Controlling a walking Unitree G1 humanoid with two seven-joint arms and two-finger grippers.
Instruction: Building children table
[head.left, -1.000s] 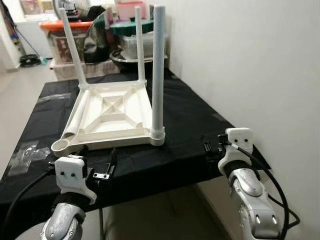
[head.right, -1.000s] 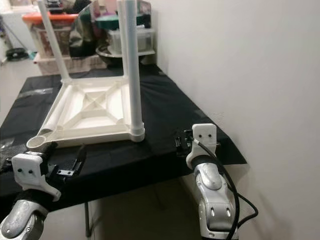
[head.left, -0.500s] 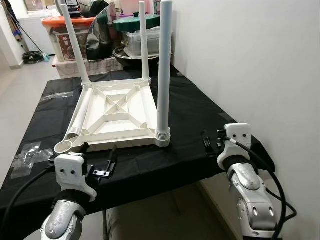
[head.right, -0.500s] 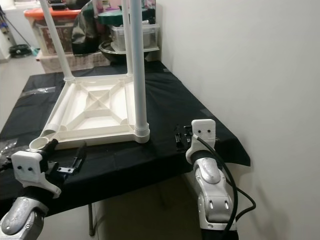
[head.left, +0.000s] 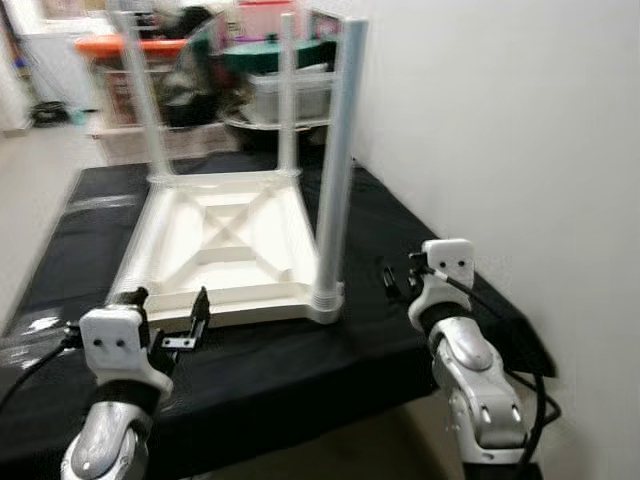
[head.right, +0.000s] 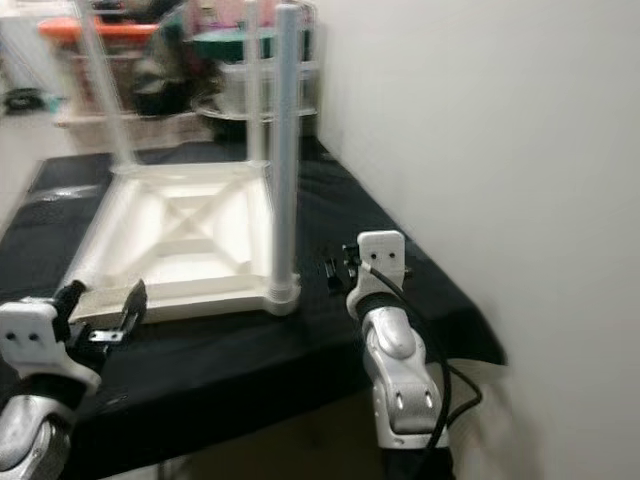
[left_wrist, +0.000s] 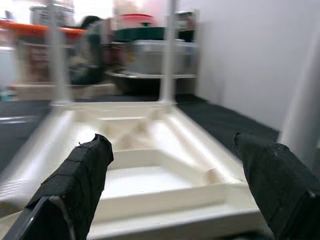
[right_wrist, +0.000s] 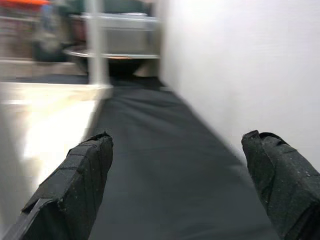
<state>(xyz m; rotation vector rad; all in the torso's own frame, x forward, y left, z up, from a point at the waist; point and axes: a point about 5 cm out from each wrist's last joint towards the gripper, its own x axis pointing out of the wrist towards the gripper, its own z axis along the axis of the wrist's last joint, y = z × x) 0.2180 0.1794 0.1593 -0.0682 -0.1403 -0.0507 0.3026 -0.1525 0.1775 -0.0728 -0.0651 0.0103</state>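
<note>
A white children's table (head.left: 230, 240) lies upside down on a black-covered table (head.left: 400, 225). Three legs stand up from it: the near right leg (head.left: 336, 170), the far right leg (head.left: 288, 95) and the far left leg (head.left: 137, 100). A fourth leg (head.left: 138, 255) seems to lie along its left side. My left gripper (head.left: 172, 300) is open just before the tabletop's near left corner; its wrist view looks into the ribbed underside (left_wrist: 135, 165). My right gripper (head.left: 393, 280) is open over the cloth (right_wrist: 165, 165), right of the near right leg.
Stacked storage boxes and an orange-lidded bin (head.left: 120, 50) stand behind the table. A white wall (head.left: 500, 130) runs close along the right side. The cloth's front edge (head.left: 300, 420) lies near my arms, with floor (head.left: 30, 170) to the left.
The whole picture has shifted and blurred, so the camera moved. Both grippers stay open and now stand closer to the upturned table's near edge.
</note>
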